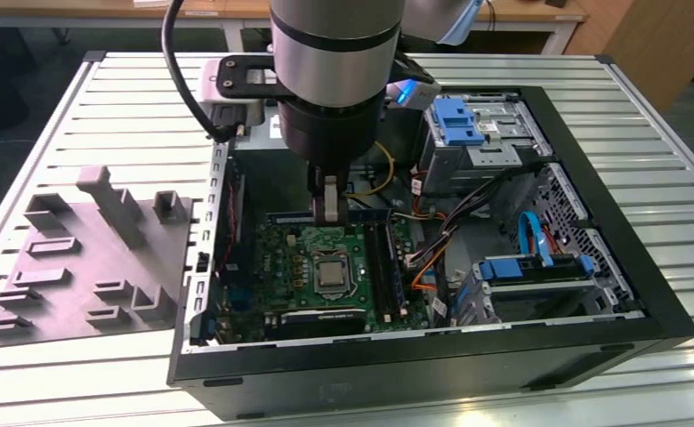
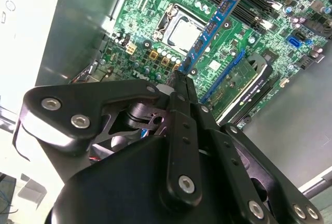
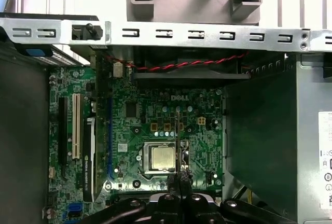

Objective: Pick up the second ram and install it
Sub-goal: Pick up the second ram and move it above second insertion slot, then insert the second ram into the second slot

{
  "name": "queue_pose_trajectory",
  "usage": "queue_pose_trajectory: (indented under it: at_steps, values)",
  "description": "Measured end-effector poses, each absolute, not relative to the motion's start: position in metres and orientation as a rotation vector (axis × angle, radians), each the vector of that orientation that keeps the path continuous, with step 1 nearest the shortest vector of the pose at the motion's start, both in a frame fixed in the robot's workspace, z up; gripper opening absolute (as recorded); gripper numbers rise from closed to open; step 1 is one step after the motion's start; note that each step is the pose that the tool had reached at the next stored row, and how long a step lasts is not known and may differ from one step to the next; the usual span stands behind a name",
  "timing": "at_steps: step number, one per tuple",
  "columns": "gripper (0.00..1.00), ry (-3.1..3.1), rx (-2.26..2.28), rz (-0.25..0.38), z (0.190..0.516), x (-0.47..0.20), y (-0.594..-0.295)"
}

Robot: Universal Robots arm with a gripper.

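Jaws clenched on second ram (image 2: 211,29), held by its middle over motherboard (image 1: 303,247), seemingly near CPU socket (image 3: 162,157). Risk: mid-grip pivots, stick misses memory slot (image 1: 378,260), strikes socket.

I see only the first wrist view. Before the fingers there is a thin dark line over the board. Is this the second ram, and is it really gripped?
Observer: Yes. In the second wrist view the second ram shows its blue face with black chips, and the gripper is shut on it.
Operator: Is it in a slot?
Observer: It seems not. In the exterior view the long black slots lie to the exterior view's right of the gripper, and the second ram runs across their direction.
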State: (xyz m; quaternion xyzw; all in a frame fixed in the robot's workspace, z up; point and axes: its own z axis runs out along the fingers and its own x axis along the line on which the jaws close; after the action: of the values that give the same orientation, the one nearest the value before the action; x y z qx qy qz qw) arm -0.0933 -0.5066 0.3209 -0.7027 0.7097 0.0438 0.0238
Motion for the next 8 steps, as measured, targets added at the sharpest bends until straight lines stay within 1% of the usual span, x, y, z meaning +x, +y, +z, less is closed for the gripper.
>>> queue_pose_trajectory:
  at_steps: [8]
  values:
    - [0.11,2.196,-2.174,0.137,0.3207,-0.0933,-0.5067]
